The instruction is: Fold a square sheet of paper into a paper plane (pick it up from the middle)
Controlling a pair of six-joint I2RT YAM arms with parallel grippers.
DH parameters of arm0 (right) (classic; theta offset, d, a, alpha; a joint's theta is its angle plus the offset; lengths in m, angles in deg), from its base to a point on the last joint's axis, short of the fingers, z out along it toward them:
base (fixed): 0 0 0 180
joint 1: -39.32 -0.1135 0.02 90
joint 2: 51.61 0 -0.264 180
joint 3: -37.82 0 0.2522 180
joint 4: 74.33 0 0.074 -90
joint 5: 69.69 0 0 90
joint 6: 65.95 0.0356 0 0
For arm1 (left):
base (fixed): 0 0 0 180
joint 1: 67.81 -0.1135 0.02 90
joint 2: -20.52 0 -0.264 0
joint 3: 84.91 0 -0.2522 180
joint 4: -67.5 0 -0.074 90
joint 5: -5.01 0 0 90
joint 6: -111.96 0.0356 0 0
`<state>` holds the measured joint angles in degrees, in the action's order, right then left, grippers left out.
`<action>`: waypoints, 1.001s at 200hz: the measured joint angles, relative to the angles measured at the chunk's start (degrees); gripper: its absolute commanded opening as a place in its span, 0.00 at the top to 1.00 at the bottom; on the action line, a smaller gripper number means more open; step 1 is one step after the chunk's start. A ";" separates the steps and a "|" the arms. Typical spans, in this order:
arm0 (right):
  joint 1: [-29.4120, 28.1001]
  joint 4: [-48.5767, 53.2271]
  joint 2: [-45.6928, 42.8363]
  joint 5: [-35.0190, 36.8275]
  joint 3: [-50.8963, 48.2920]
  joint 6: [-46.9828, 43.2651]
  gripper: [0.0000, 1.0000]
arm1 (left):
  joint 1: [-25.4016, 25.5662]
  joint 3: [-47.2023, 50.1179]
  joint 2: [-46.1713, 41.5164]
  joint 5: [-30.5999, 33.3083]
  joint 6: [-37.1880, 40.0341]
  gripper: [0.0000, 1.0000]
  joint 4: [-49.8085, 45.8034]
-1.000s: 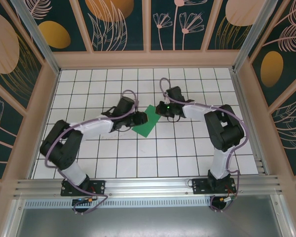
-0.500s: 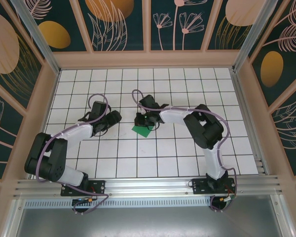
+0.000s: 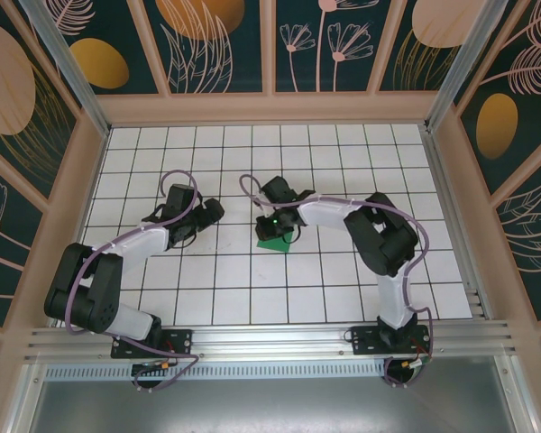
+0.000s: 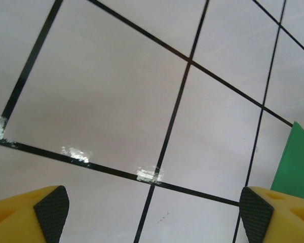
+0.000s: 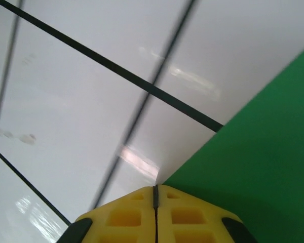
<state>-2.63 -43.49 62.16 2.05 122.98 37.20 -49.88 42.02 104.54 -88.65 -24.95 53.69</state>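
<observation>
The right gripper (image 5: 154,195) has its yellow fingers (image 5: 126,217) pressed together. The paper (image 5: 253,152) lies just to their right on the table (image 5: 66,101); I cannot tell whether it is pinched. The left gripper (image 4: 153,210) gapes wide, with the paper at its far right. There is no dart shape yet, so most folding seems left. One paper, two grippers.

I look down on a white tabletop (image 3: 207,298) ruled into squares by thin black lines, with bright glare patches (image 4: 149,174) on its gloss; pale wooden framing (image 3: 270,108) boxes it in; the wall panels (image 3: 343,45) are dark teal with orange ovals and pale leaf drawings; an aluminium rail (image 3: 270,343) runs along the near edge.
</observation>
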 measured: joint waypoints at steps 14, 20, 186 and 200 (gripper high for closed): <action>1.81 0.31 -1.29 0.85 -0.90 0.96 0.75 | 0.00 0.24 -0.04 -1.09 0.39 0.09 0.90; 2.54 0.24 -2.08 1.57 -1.27 2.19 0.70 | 0.00 0.42 -0.13 -1.77 0.52 0.08 1.27; 5.27 -4.31 -1.60 12.22 -2.03 27.17 0.55 | 3.48 0.92 3.34 -18.91 0.50 0.05 8.44; 5.73 -4.85 -1.49 11.30 -2.10 27.76 0.55 | 5.33 0.39 4.59 -19.82 0.07 0.06 8.46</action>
<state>3.09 -48.34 60.68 13.35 120.88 64.96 -44.55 42.41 109.13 -108.47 -24.89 62.14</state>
